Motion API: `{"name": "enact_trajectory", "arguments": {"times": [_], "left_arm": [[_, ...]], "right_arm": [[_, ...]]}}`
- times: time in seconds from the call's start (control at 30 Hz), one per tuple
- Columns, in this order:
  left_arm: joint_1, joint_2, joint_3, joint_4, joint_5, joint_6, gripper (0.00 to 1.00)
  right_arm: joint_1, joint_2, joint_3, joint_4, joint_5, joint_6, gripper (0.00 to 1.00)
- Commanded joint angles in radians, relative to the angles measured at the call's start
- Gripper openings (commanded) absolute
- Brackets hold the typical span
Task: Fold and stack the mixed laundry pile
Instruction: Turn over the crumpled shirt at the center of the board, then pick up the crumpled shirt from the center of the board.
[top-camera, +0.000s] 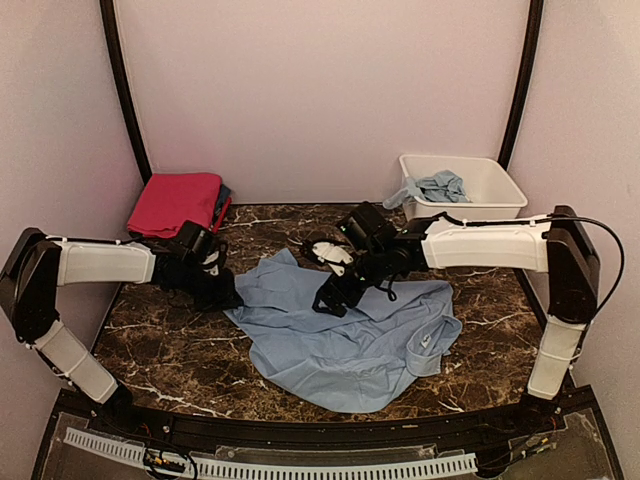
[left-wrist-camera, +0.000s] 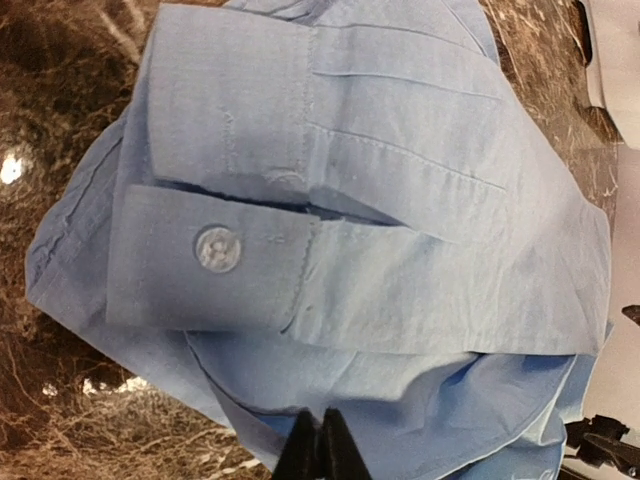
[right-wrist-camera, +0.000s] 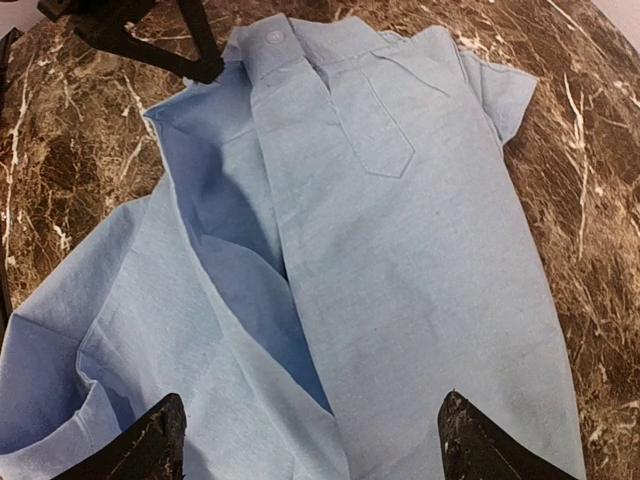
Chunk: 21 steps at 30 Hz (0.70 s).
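Observation:
A pale blue collared shirt (top-camera: 345, 335) lies spread open on the marble table, its buttoned cuff (left-wrist-camera: 218, 248) and sleeve folded over the body. My left gripper (top-camera: 226, 296) sits at the shirt's left edge. In the left wrist view its fingers (left-wrist-camera: 322, 448) are pressed together on a fold of the shirt (left-wrist-camera: 400, 200). My right gripper (top-camera: 330, 300) hovers over the shirt's upper middle. It stands open (right-wrist-camera: 310, 450), with the front placket (right-wrist-camera: 420, 280) lying between its fingertips. The left gripper (right-wrist-camera: 205, 68) also shows at the shirt's far corner in the right wrist view.
A white plastic tub (top-camera: 480, 208) at the back right holds another pale blue garment (top-camera: 440, 185). A folded magenta cloth (top-camera: 175, 200) with a dark piece (top-camera: 224, 198) beside it lies at the back left. A black cable (top-camera: 315, 245) loops over my right arm.

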Motion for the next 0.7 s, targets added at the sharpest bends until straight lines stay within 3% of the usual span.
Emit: {"name": "enact_trajectory", "arguments": {"times": [0.0,0.27,0.5,0.6,0.67], "left_arm": [[0.002,-0.044,0.052,0.019,0.057,0.011,0.0],[0.002,-0.203,0.088,-0.06,0.05,0.046,0.0],[0.001,-0.376,-0.021,-0.044,0.114,0.128,0.0],[-0.004,-0.406,-0.079,-0.018,0.212,0.154,0.0],[-0.005,-0.418,-0.104,-0.066,0.135,0.136,0.0]], "right_arm": [[0.034,-0.043,-0.034,0.168,-0.038,-0.057,0.83],[0.039,0.022,0.035,0.219,-0.004,-0.032,0.8],[0.032,0.065,0.096,0.216,-0.087,-0.025,0.79],[0.032,0.078,0.106,0.245,-0.1,-0.015,0.79],[0.032,0.101,0.143,0.24,-0.066,-0.014,0.77]]}}
